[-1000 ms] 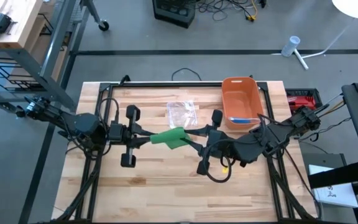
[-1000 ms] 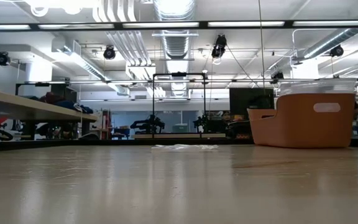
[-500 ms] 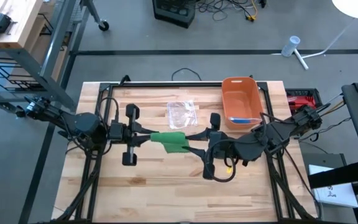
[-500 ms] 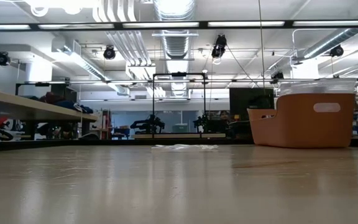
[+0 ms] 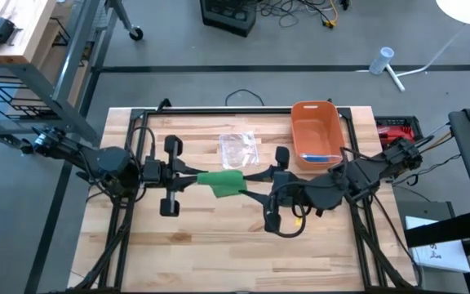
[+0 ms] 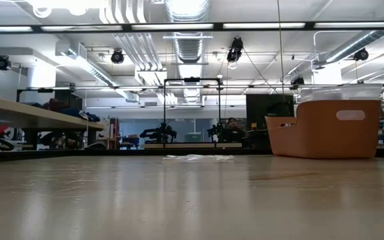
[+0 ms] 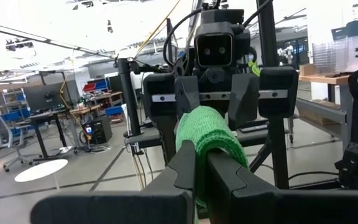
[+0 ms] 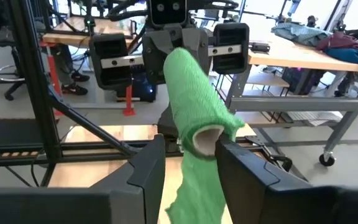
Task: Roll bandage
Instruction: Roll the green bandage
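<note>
I hold the green bandage [image 5: 221, 183] in the air above the table's middle: my left tool [image 7: 199, 175] is clamped on one end as anchor, while my right tool [image 8: 188, 163] straddles the roll's core, fingers parted, not pinching.

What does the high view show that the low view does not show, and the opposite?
Only the high view shows the left gripper shut on the green bandage, and the right gripper at the bandage's other end, all held above the table. Only the low view shows the ceiling lights and the room behind, where a person sits far off. Both show the orange bin and the clear plastic wrapper.
</note>
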Available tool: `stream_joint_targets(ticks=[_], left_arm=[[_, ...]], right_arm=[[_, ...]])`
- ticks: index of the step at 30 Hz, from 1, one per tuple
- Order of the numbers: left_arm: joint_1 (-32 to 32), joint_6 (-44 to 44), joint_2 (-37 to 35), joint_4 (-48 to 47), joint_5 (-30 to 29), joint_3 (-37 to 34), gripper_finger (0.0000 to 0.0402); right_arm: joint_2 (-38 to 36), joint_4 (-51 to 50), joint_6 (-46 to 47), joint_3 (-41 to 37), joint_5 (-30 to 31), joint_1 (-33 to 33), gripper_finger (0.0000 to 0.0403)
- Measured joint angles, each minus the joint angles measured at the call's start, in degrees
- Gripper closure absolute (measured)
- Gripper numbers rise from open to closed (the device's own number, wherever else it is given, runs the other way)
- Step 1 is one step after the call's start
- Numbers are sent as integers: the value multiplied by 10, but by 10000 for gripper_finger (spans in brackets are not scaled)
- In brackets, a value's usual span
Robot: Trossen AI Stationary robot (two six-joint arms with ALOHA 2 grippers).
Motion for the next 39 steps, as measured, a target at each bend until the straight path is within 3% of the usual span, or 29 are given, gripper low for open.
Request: stream_joint_targets(ticks=[16, 23, 39], left_arm=[[0, -13, -5, -6, 35, 0, 400], [-1, -9, -6, -6, 93, 1, 400], [-1, -4, -4, -1, 92, 1, 400]], right_arm=[[-1, 0, -24, -1, -2, 7, 249], [-8, 10, -57, -1, 1, 36, 247], [9, 62, -107, -1, -1, 38, 240]])
